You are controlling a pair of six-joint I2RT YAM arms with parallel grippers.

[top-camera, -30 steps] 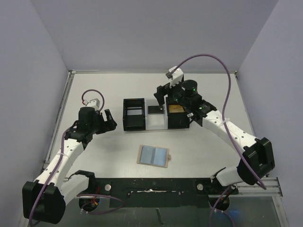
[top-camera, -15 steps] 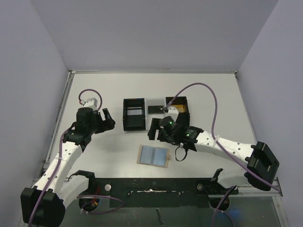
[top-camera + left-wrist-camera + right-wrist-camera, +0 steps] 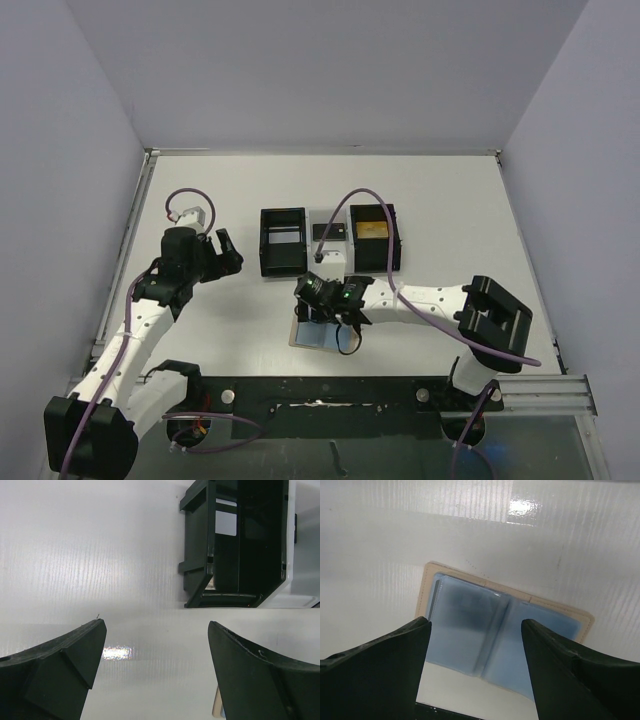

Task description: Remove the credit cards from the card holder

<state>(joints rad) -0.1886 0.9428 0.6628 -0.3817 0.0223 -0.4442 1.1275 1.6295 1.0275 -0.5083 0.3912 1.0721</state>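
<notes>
The card holder (image 3: 313, 336) lies open and flat on the table near the front, a tan square with two blue-grey panels (image 3: 470, 625). My right gripper (image 3: 318, 306) hangs just above it, open and empty. In the right wrist view the right gripper (image 3: 475, 624) has one finger over each side of the holder and touches nothing. My left gripper (image 3: 229, 254) is open and empty above bare table, left of the black tray; in its own view the left gripper (image 3: 156, 625) frames only table. A tan sliver of the holder (image 3: 217, 706) shows beside its right finger.
The black three-compartment tray (image 3: 300, 262) stands behind the holder and also shows in the left wrist view (image 3: 197, 545). It holds a gold card (image 3: 372, 230) on the right, a dark card (image 3: 328, 231) in the middle and a card (image 3: 284, 237) on the left. A black rail (image 3: 320, 395) runs along the front edge.
My right arm has swung from over the tray's right compartment down and forward to above the open card holder. The left arm has barely moved.
</notes>
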